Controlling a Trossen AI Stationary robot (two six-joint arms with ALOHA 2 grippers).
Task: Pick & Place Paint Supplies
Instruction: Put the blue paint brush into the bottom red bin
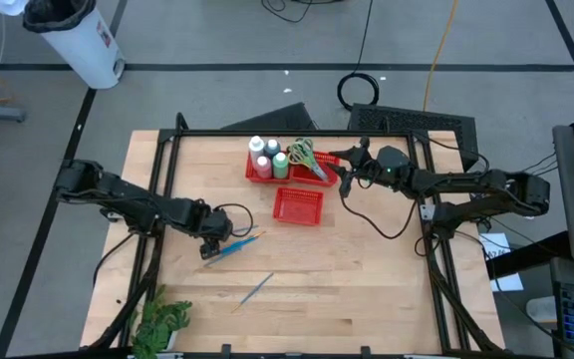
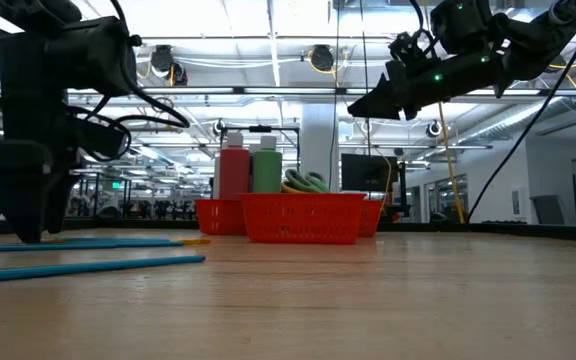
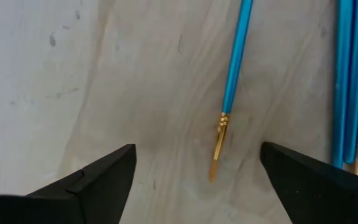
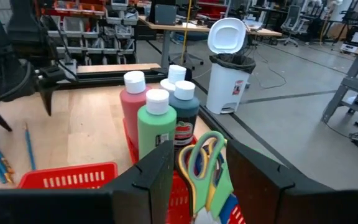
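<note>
Wooden table [image 1: 367, 289] under me, lab beyond. My left gripper [image 3: 194, 171] low over board, fingers spread wide, empty. Blue brush [image 3: 232, 81] lies dead ahead between fingertips, long axis running away from me, gold tip nearest. More brushes [image 3: 353, 81] off to one side. Left arm nearest; right gripper [image 1: 345, 172] hangs open, empty, above scissors [image 4: 207, 165] in red basket [image 1: 297, 206].

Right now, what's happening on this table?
The left gripper is down at the table, open over the blue brushes, one lying between its fingers. The right gripper hovers open above the scissors in the red basket beside the one with the paint bottles. Nothing is held.
</note>
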